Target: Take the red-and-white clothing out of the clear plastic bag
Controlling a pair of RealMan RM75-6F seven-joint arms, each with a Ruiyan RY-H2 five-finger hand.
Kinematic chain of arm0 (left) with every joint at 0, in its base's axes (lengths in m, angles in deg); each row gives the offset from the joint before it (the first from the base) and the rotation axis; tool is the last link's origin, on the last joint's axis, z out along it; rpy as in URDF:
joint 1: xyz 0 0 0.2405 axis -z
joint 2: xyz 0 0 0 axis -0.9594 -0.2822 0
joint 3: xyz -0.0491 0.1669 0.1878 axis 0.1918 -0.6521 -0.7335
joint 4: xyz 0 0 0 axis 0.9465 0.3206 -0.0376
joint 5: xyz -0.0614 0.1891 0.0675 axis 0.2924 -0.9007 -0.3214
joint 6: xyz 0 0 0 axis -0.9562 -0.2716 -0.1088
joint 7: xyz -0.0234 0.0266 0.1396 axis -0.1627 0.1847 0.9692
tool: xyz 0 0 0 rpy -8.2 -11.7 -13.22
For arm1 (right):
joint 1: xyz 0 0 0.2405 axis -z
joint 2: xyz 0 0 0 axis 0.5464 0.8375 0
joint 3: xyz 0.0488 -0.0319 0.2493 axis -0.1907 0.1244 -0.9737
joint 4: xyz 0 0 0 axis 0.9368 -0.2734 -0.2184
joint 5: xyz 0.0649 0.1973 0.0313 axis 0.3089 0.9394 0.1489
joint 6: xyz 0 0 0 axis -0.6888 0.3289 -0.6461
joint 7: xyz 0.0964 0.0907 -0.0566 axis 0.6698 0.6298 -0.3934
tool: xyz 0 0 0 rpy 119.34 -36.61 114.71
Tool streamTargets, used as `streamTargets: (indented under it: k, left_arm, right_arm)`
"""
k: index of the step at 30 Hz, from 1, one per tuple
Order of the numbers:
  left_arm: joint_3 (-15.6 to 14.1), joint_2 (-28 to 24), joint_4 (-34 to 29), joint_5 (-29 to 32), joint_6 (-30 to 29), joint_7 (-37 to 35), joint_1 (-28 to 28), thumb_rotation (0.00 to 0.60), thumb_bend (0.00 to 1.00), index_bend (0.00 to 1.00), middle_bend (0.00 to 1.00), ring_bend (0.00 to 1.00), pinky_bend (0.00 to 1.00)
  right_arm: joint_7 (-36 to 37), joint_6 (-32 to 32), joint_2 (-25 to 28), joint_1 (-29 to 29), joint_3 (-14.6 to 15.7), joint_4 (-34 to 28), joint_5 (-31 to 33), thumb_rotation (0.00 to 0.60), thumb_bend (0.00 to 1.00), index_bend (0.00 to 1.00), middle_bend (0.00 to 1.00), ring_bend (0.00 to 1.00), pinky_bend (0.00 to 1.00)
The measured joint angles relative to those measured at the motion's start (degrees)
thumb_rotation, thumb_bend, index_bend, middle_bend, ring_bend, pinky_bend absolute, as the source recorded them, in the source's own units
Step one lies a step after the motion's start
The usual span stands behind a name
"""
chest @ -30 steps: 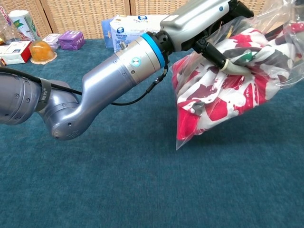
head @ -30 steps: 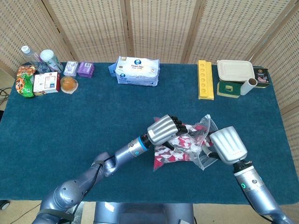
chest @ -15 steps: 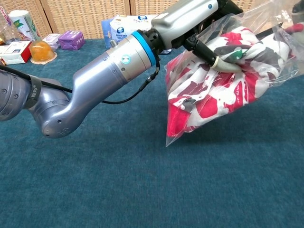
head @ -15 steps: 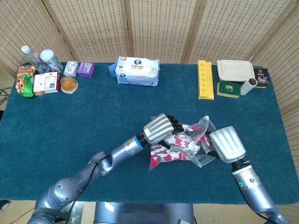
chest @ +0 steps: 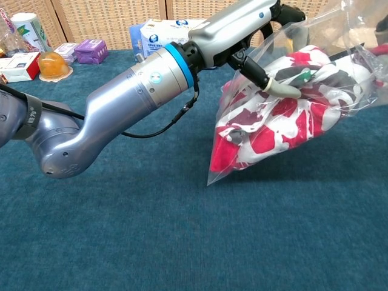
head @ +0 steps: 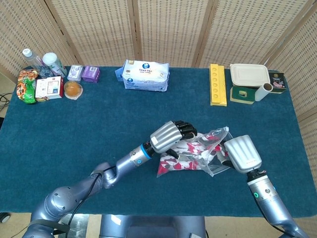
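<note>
The clear plastic bag [head: 214, 139] [chest: 354, 73] hangs just above the blue table, stretched between my two hands. The red-and-white clothing [head: 184, 154] [chest: 273, 124] is bunched up inside it. My left hand [head: 169, 135] [chest: 257, 27] reaches in from the left, and its curled fingers grip the bag's upper left end, a fingertip [chest: 286, 91] pressing the plastic against the cloth. At the bag's right end my right hand [head: 242, 153] holds the plastic, with its fingers mostly hidden under the hand. The bag's lower corner [chest: 211, 179] points down at the table.
A tissue pack [head: 145, 75] lies at the back centre. A yellow tray [head: 217, 84], a white lidded box [head: 249, 75] and a tin stand at the back right. Bottles, snacks and small boxes [head: 48, 82] cluster at the back left.
My left hand has moved a little to the left, while my right hand has stayed nearly in place. The bag now lies flatter and more stretched out, with its lower corner further left.
</note>
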Motion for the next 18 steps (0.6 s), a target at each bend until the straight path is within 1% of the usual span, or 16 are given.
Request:
streamTargets:
  k: [6, 11, 14, 18]
  left_arm:
    - [0.1, -3.3, -6.2, 0.1, 1.1, 2.6, -0.7, 0.600, 0.00, 0.11, 0.25, 0.18, 0.33]
    - [0.2, -6.7, -12.1, 0.2, 1.6, 5.5, -1.8, 0.600, 0.00, 0.10, 0.24, 0.17, 0.33]
    - [0.1, -9.5, -16.4, 0.4, 1.9, 7.9, -3.0, 0.600, 0.00, 0.10, 0.23, 0.16, 0.32]
    - [0.0, -13.8, -22.4, 1.4, 3.1, 12.0, -5.1, 0.600, 0.00, 0.09, 0.21, 0.13, 0.29]
  right_arm:
    - [-0.2, 0.6, -0.5, -0.3, 0.2, 1.4, 0.3, 0.435, 0.57, 0.66, 0.90, 1.00, 1.00]
    - [-0.2, 1.3, -0.9, -0.5, 0.5, 3.0, 0.2, 0.435, 0.57, 0.66, 0.90, 1.00, 1.00]
    - [-0.2, 1.8, -1.1, -0.8, 0.6, 3.6, 0.1, 0.437, 0.57, 0.66, 0.90, 1.00, 1.00]
    - [-0.3, 2.0, -1.0, -0.9, 0.8, 3.6, -0.2, 0.431, 0.57, 0.66, 0.90, 1.00, 1.00]
